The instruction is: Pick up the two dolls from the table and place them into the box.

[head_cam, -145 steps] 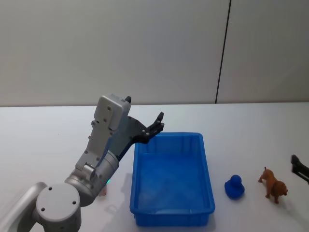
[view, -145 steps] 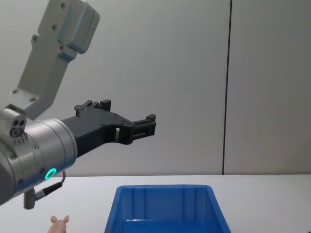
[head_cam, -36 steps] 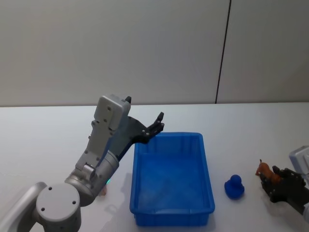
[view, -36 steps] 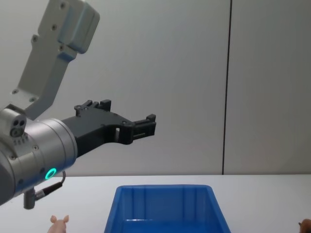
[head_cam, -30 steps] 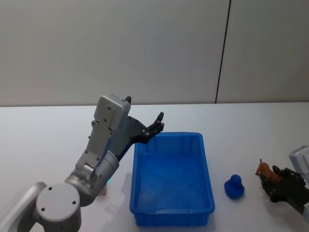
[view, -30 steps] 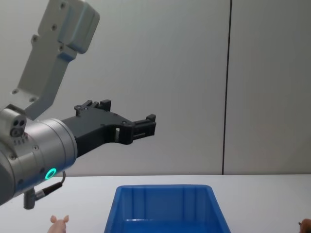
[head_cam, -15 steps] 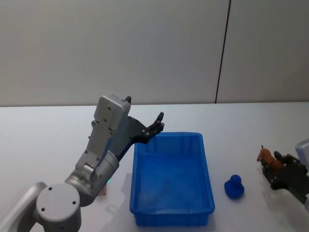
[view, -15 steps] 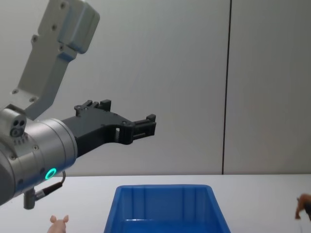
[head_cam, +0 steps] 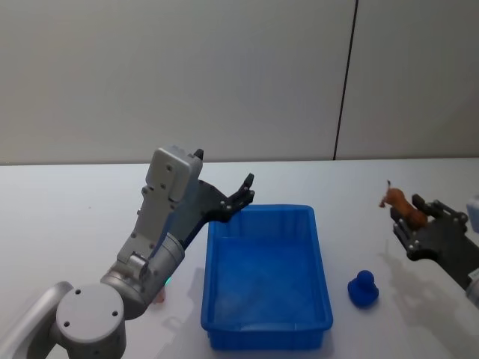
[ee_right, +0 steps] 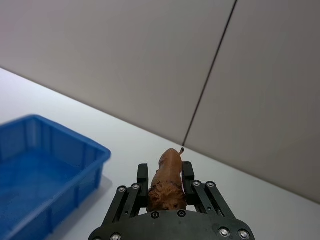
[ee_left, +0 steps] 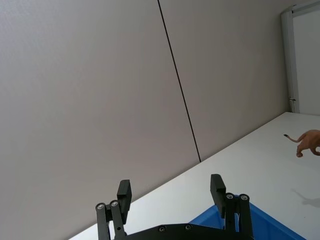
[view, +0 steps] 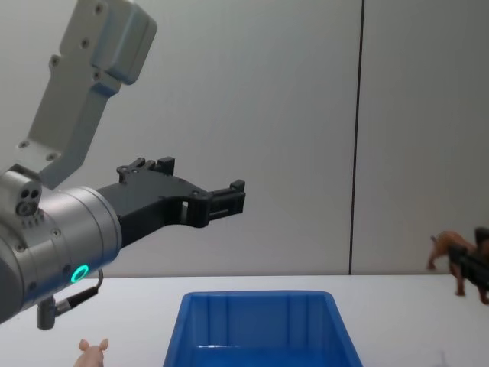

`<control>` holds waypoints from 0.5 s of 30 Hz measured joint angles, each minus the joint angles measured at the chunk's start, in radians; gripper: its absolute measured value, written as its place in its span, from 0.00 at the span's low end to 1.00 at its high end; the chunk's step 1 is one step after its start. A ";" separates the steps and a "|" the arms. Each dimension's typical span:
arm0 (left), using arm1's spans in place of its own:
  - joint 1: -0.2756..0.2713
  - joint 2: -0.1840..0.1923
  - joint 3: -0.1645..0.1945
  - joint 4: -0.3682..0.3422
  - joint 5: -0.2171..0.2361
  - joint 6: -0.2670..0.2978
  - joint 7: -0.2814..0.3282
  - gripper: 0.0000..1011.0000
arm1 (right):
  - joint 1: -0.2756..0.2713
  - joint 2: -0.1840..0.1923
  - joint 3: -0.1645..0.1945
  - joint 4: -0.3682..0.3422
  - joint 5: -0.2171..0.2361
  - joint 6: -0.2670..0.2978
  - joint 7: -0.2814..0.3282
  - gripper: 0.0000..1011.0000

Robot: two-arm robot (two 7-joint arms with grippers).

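**Carry the lion over the bin before letting go**

The right tool [head_cam: 408,214] is clamped on the brown lion-like doll [ee_right: 168,172] and holds it clear of the desk [head_cam: 75,209]. The blue bin [head_cam: 321,254] sits lower and to this tool's left, well apart. For a clean drop, the tool should travel left until the doll hangs over the bin's middle. It should then come down inside the rim before parting its fingers, so the light figure cannot bounce out. A blue duck-shaped toy [head_cam: 364,289] lies below the tool's path and calls for height while crossing.

The left tool [ee_left: 171,186] hovers over the bin's far left corner with its fingers apart and empty. The pink pig doll [view: 94,353] stands on the desk below and behind it, near the arm.

The fingers cover the lion's flanks, so the firmness of the grip cannot be judged. The chest view cuts off the pig's lower body and part of the right tool.
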 joint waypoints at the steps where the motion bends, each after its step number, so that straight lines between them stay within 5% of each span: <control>1: 0.000 0.000 0.000 0.000 0.000 0.000 0.000 0.99 | 0.001 -0.001 -0.001 -0.003 0.003 -0.004 0.006 0.39; 15: 0.000 0.000 0.000 0.000 0.000 0.000 0.000 0.99 | 0.020 -0.026 -0.025 -0.051 0.082 -0.029 0.144 0.39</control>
